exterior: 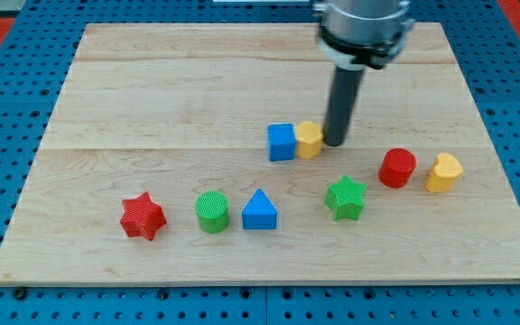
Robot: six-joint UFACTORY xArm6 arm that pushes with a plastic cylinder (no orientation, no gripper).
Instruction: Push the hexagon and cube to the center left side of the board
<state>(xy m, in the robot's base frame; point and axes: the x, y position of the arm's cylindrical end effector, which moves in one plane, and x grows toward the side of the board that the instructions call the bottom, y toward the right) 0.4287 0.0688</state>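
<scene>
A blue cube point(281, 142) and a yellow hexagon point(308, 139) sit side by side, touching, a little right of the board's middle. The cube is on the view's left of the hexagon. My tip point(336, 143) rests on the board just to the view's right of the yellow hexagon, touching or nearly touching its right side. The dark rod rises from the tip toward the view's top, where the arm's grey wrist point(366, 27) shows.
A wooden board point(152, 90) lies on a blue pegboard. Along the lower part sit a red star point(143, 217), a green cylinder point(212, 211), a blue triangle point(259, 210), a green star point(346, 197), a red cylinder point(396, 168) and a second yellow block point(443, 172).
</scene>
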